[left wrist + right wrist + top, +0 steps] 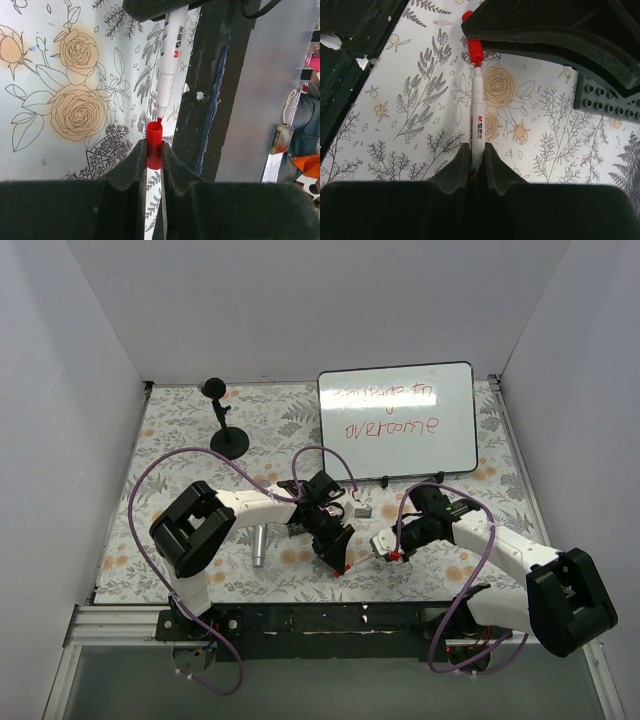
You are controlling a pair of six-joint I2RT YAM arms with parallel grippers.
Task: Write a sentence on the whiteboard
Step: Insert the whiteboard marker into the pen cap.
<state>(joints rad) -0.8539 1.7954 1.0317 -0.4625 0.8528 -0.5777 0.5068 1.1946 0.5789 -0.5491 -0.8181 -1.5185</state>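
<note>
Recapping looks near: left gripper [154, 150] clenches the red cap [154, 132], right gripper [477, 150] grips the marker [477, 120]. An off-axis nib could jam on the cap's rim. The whiteboard [455, 450] with the sentence [390, 410] stands at one o'clock.

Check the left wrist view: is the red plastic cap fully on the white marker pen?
No, only the red tip of the white marker pen meets the mouth of the red plastic cap.

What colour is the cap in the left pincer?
Red; the cap shows best in the left wrist view.
</note>
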